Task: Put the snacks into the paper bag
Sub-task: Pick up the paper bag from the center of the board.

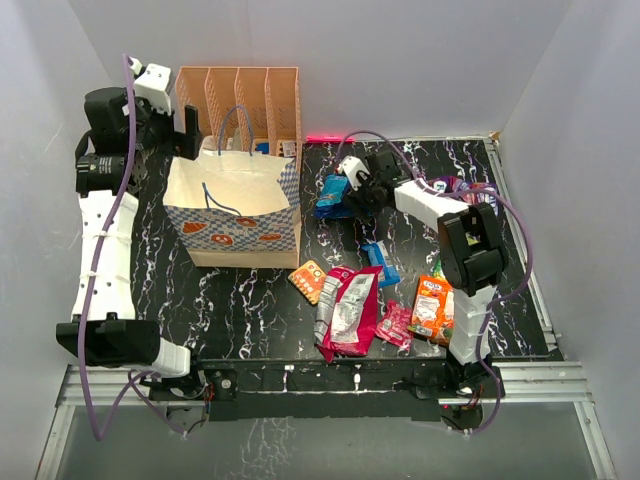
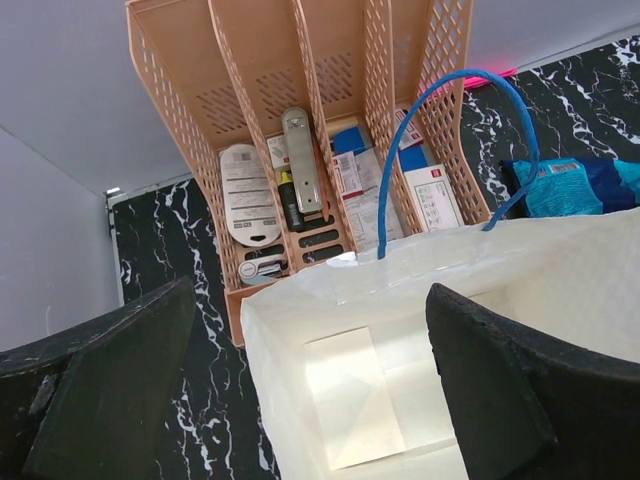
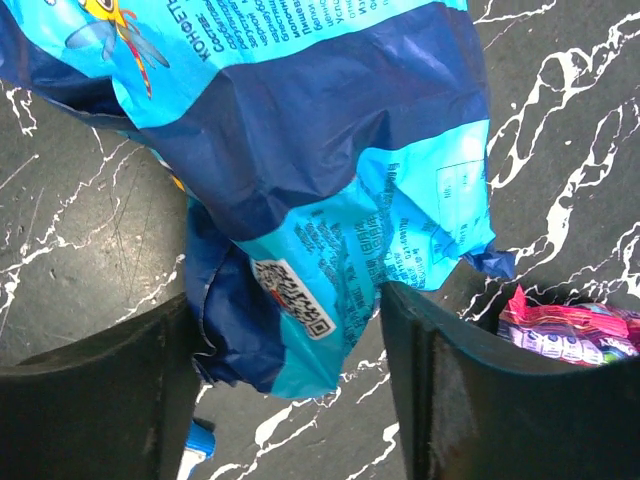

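Snack packet [image 3: 330,180] long axis runs btwn right pincer [image 3: 288,300] jaws.

Setting: robot test cell in a lab.
Enclosure: plain white walls [image 1: 400,60] boxing in the top, left and right of the frame, bare of any decoration.
Work surface: black marble-patterned table [image 1: 250,300] filling the centre; fine scratches visible in the right wrist view.
Mounting: metal rail [image 1: 330,372] along the bottom edge, carrying the bases of the left arm [image 1: 105,240] and right arm [image 1: 470,250].
Wiring: purple cable [image 1: 128,170] running exposed along the left arm at far left; a similar one looping over the right arm.
Props: peach file rack [image 1: 240,95] at upper centre, paper bag [image 1: 245,232] just in front of it, snack packets [image 1: 350,305] scattered at lower right.
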Controlling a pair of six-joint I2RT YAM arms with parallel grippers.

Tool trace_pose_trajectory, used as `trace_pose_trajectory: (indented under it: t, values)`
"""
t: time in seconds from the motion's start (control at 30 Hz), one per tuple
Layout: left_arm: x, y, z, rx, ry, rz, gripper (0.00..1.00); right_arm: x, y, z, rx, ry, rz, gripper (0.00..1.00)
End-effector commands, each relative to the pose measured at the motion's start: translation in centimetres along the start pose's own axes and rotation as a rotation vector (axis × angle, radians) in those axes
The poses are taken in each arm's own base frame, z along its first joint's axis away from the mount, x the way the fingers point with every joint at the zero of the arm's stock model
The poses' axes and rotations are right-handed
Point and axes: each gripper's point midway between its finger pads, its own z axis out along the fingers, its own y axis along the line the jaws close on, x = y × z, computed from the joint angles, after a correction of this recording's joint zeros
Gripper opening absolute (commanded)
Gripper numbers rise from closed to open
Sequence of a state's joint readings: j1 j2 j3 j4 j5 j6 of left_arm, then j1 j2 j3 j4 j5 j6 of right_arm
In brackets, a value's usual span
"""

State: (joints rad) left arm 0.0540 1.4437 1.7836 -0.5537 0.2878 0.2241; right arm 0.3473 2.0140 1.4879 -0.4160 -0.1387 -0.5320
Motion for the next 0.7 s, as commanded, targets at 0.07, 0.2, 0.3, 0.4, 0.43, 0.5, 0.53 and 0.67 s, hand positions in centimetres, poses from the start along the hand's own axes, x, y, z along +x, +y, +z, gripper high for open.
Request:
trace_pose_trajectory:
  t: [0.07,0.2,0.3,0.4,0.43,0.5,0.53,0.67]
  values:
    - [-0.4,-0.8,-0.6,0.025,-0.029,0.025,0.98,-2.7,-1.8,-0.4,0.104,-0.107,-0.006,0.45]
    - [-0.1,-2.1,-0.1,0.082,-0.007,0.044,0.98,-4.1,-2.3,-1.6,0.120,-0.148,0.015,0.16]
    - [-0.7,-3.2,0.0,0.117,-0.011,0.070,0.98,-5.9,-2.9,-3.6,0.135,-0.201,0.026,0.08]
    - [-2.4,-3.6,-0.2,0.118,-0.071,0.077,0.98,-8.1,-3.8,-6.4,0.151,-0.261,0.050,0.08]
    - [-3.1,-3.7,-0.3,0.123,-0.093,0.074,0.98,-8.9,-4.2,-7.4,0.152,-0.279,0.061,0.08]
    - [-4.5,-4.4,-0.4,0.155,-0.130,0.071,0.98,-10.3,-5.1,-9.5,0.154,-0.308,0.086,0.08]
    - [-5.1,-4.9,-0.4,0.179,-0.141,0.067,0.98,-11.1,-5.5,-10.5,0.150,-0.322,0.097,0.08]
    - [-6.3,-7.3,0.9,0.295,-0.135,0.049,0.98,-13.7,-6.3,-14.3,0.137,-0.372,0.117,0.08]
